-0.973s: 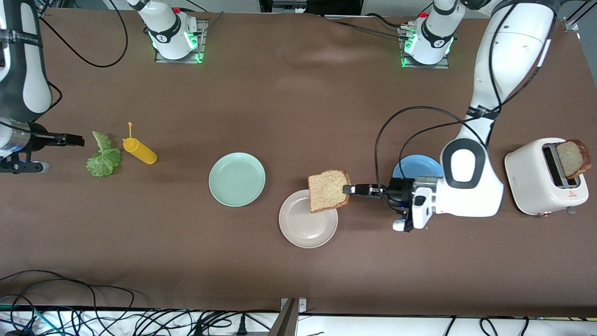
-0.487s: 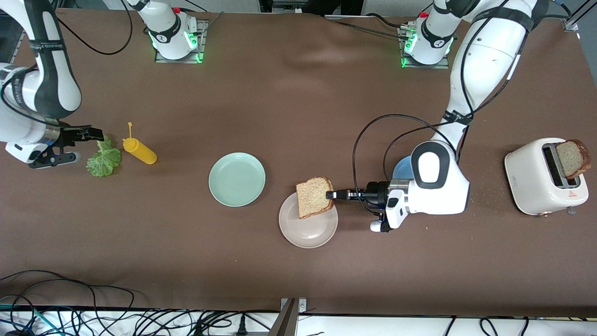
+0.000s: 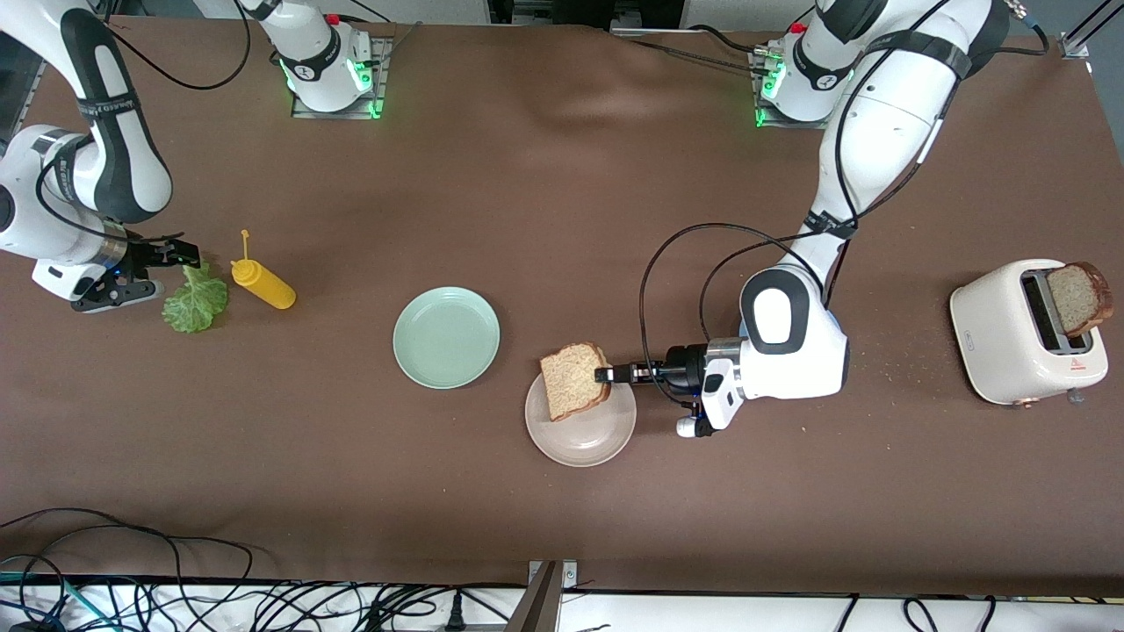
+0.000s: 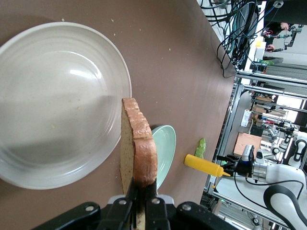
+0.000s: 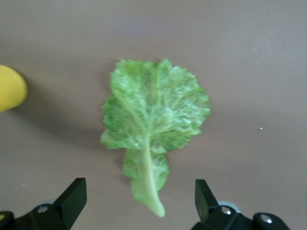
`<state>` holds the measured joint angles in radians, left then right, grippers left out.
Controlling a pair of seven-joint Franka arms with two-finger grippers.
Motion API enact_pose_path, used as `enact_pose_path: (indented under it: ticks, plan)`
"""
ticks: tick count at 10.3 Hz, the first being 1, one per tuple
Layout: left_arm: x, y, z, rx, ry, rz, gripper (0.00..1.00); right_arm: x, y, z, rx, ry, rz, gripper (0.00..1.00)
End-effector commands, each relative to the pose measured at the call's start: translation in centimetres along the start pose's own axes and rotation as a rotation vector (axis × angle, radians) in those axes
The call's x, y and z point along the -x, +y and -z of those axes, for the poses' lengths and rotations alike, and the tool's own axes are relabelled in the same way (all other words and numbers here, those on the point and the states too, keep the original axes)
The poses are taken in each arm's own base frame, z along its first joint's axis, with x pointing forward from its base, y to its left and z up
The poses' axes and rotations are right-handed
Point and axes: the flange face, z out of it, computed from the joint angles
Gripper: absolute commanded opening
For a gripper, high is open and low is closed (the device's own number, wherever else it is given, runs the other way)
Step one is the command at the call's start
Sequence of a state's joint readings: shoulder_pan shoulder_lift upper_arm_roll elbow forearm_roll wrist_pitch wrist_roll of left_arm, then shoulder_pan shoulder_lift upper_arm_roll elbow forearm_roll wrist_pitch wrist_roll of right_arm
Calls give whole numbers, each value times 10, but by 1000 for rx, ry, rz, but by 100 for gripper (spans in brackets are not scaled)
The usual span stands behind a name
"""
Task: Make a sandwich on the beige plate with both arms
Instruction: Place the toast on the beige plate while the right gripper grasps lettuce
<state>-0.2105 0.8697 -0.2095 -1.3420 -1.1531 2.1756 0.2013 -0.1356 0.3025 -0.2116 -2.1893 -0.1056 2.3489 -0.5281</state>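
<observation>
Pinching bread slice (image 3: pixel 574 380): left hand (image 3: pixel 604 375) | spread above lettuce (image 3: pixel 195 298): right hand (image 3: pixel 186 254)

The left arm reaches from its base down across the table, elbow bent, forearm lying level and low, wrist turned so its hand (image 3: pixel 604 374) points sideways toward the right arm's end. The hand's fingers (image 4: pixel 144 206) are pinched tight on a bread slice (image 3: pixel 572 381), held nearly flat. The right arm folds back at its end of the table, with its hand (image 3: pixel 180 253) aimed downward, low, and fingers (image 5: pixel 72 195) spread wide, gripping nothing.
</observation>
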Motion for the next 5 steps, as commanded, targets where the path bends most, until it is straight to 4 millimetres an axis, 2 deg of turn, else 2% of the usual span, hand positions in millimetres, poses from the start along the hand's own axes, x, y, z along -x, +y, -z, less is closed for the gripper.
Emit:
enact_pose_path:
  ticks: [1, 4, 5]
  plan:
    - [-12, 3, -11, 37, 44, 2, 0, 4, 13, -31, -2, -12, -17, 100]
    - [-15, -7, -18, 27, 53, 6, 0, 4, 11, -38, -23, -30, -44, 90]
    - [-17, -17, -23, 15, 60, 9, 0, 5, 9, -45, -33, -43, -46, 81]
